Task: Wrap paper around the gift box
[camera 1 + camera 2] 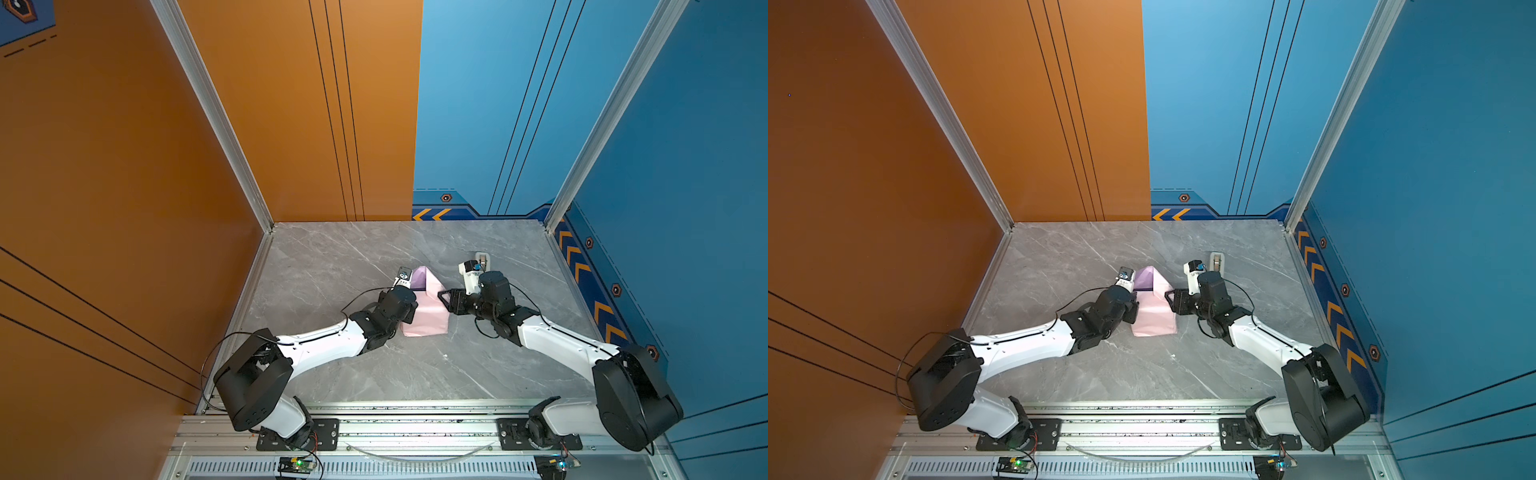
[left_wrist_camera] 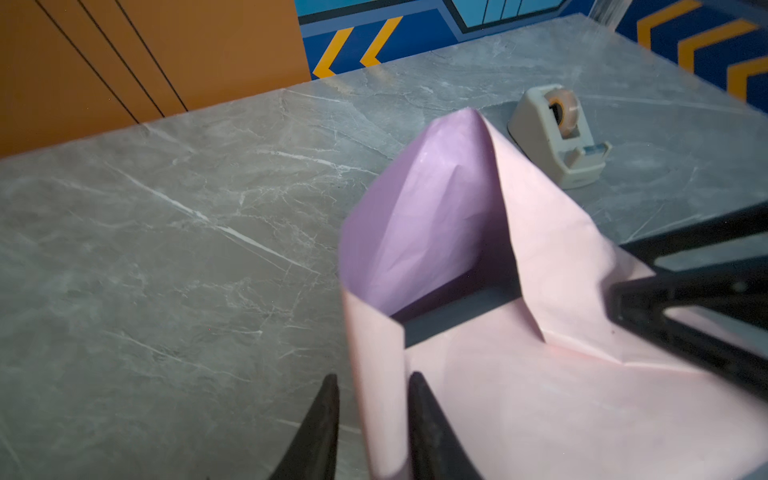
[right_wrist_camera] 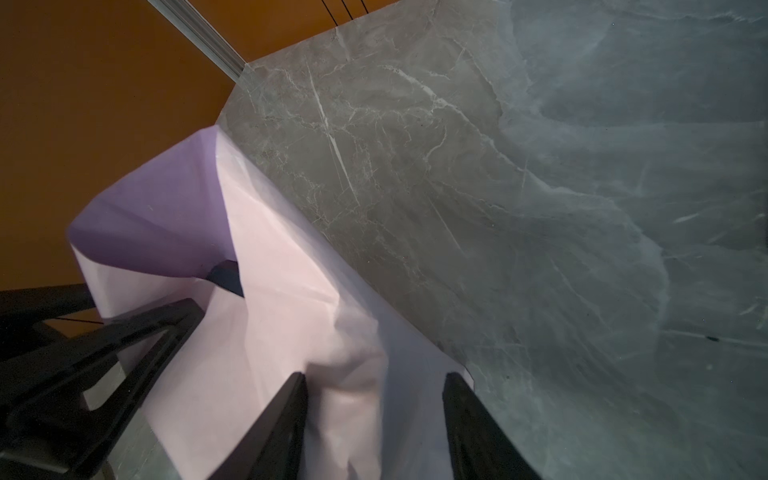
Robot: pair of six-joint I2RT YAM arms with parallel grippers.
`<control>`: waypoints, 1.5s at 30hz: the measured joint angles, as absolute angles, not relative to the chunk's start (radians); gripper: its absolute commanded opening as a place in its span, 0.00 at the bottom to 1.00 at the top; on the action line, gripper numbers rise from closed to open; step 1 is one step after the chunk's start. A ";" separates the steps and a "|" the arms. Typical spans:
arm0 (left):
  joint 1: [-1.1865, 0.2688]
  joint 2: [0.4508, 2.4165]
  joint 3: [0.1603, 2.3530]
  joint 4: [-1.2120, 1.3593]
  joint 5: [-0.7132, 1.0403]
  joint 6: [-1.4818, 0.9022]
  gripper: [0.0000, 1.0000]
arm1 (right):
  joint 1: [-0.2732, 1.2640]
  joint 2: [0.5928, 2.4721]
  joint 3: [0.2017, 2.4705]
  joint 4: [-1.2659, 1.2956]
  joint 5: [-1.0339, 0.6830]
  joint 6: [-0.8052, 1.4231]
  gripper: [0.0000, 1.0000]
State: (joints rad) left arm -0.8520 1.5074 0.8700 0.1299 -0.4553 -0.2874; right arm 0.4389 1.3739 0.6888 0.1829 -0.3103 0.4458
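Tabletop [image 1: 332,266] of grey veined stone, seen whole in both top views; at its left side, left gripper [image 2: 374,376] reaching in from the near left corner to the left flank of the paper [image 1: 424,318]; jaws nearly together, set astride the upright left fold of the sheet; one finger [image 2: 324,419] with a sliver of stone showing between it and the fold, the other hard against the pink face; pinching or merely straddling, cannot tell; near the middle of the tabletop, paper folded up and over into a pale pink bundle, creased, lilac inner face showing on the far flap, that flap standing up in a peak; far end of the bundle open, and there the gift box [image 2: 457,309], a dark navy strip inside the folds, most of it covered; same dark corner just visible in the right wrist view under the lilac flap; at the right flank of the paper, right gripper [image 3: 376,374], jaws standing wide apart, pink sheet spread beneath and between them, nothing clamped; tip close on the right fold, touching or just clear not to be told; farther right and back, toward the far right corner of the tabletop, beige tape dispenser [image 1: 483,261] upright on the stone, apart from the paper, partly hidden behind the right wrist in both top views.
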 measured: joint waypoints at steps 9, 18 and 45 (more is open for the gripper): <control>-0.838 1.502 0.867 0.131 -0.418 -0.329 0.22 | 0.440 1.378 0.689 0.187 -0.310 0.446 0.54; -0.802 1.490 0.867 0.129 -0.395 -0.352 0.07 | 0.440 1.378 0.689 0.187 -0.310 0.443 0.54; -0.741 1.316 0.868 0.032 -0.299 -0.356 0.58 | 0.435 1.378 0.698 0.172 -0.315 0.423 0.54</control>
State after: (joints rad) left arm -0.7410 1.3159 0.8677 0.0319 -0.2985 -0.3561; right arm 0.4355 1.3785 0.6983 0.1719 -0.3149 0.4232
